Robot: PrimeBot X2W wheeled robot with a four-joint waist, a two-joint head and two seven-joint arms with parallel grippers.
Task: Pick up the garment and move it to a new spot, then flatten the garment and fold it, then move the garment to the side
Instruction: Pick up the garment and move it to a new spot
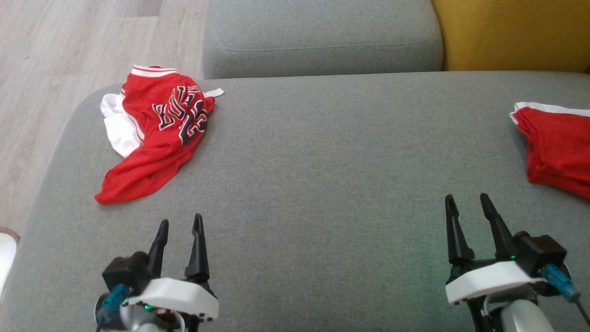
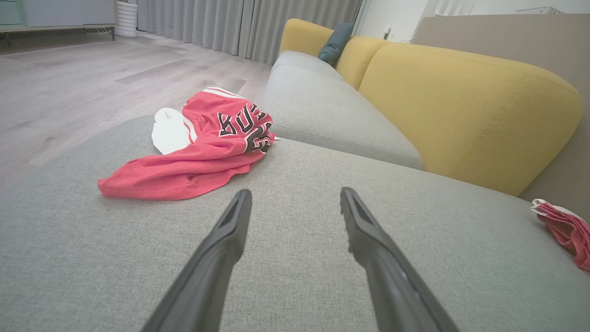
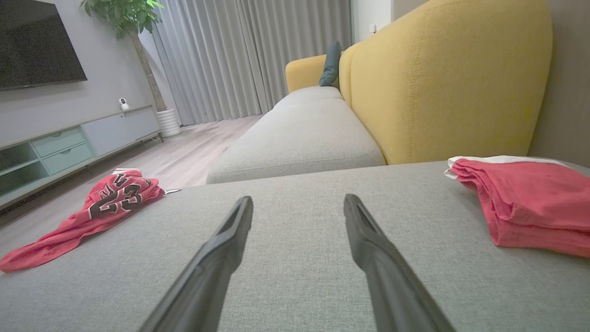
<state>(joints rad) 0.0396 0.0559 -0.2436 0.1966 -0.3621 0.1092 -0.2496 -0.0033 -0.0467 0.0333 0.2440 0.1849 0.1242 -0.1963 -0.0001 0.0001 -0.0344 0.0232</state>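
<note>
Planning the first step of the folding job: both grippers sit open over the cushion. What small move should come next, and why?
Probably reach the left gripper forward and leftward toward the garment. It lies crumpled near the far left corner of the grey cushion, closer to that gripper than to the right gripper, and both stand open and empty, so nothing is grasped yet.

A grey sofa [image 1: 322,161] with yellow backrests [image 3: 438,78] stands on pale wood flooring [image 2: 69,78]. Beyond it are grey curtains [image 3: 239,55], a wall television [image 3: 37,41] and a low cabinet [image 3: 69,143].
</note>
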